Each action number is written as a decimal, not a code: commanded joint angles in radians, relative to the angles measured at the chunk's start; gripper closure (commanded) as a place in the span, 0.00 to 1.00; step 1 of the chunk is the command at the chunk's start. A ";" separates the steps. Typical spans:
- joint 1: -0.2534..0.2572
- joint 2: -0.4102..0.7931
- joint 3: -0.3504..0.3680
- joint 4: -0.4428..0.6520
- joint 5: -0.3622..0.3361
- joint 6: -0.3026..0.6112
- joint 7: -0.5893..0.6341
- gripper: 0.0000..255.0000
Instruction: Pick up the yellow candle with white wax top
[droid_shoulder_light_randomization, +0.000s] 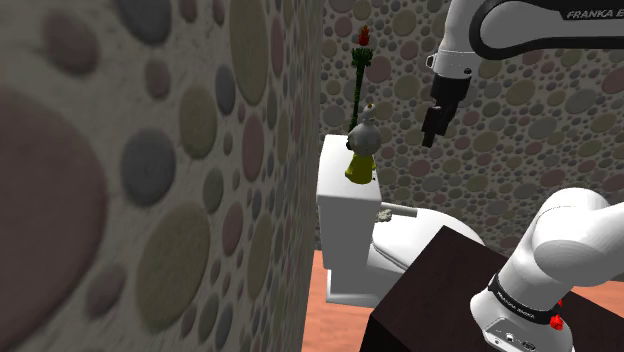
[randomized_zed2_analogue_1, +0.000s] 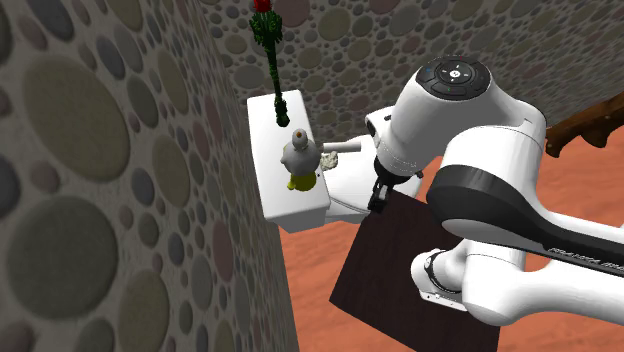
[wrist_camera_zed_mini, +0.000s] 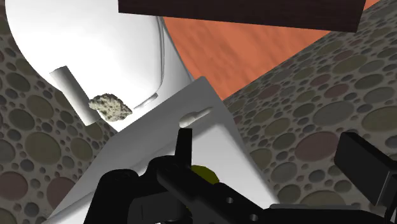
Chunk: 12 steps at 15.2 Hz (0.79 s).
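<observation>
The candle stands on the white toilet tank, against the pebble-patterned wall. It has a yellow base and a pale grey-white rounded top. In the second exterior view the candle stands mid-tank. My black gripper hangs in the air to the shoulder view's right of the candle and somewhat higher, apart from it. In the wrist view its fingers stand apart, so the gripper is open with nothing held. A sliver of the yellow base shows behind dark shapes.
A tall green stem with a red flower rises from the tank just behind the candle. A grey rock-like lump lies by the toilet lid. The dark stand sits close in front of the toilet. Pebble walls close in.
</observation>
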 joint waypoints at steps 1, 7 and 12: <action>0.000 0.000 0.000 0.000 0.000 0.000 0.000 0.00; 0.025 0.204 -0.076 0.161 0.026 0.099 -0.112 0.00; 0.052 0.376 -0.135 0.326 0.079 0.144 -0.213 0.00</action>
